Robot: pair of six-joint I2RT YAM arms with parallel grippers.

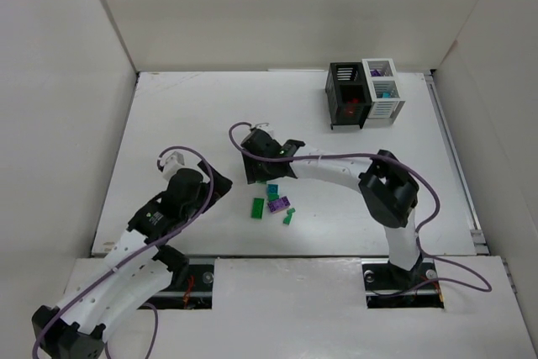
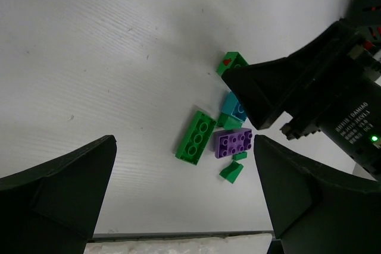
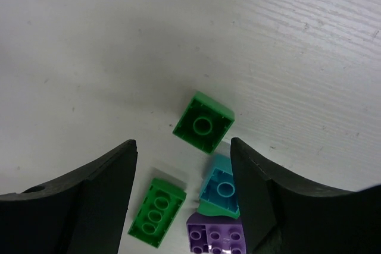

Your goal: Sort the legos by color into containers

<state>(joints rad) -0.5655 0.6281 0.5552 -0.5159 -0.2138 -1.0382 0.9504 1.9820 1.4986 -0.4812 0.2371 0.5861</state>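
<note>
Green brick sat between my right gripper's spread fingers; a pick step, I judged, needing descent, then closing.

**Left arm**: white moulded links alternate with black joint housings, and the lower link is smooth. A thin purple cable loops from a white connector near the wrist.

**Right arm**: the links are the same white, with a bulky black elbow housing. A second purple cable runs along the forearm, and the arm stands on a black base plate.

**Left gripper**: it has two matte black wedge-shaped fingers.

**Right gripper**: its black fingers have curved inner edges. The black body carries white printed lettering and a lit green indicator.
</note>
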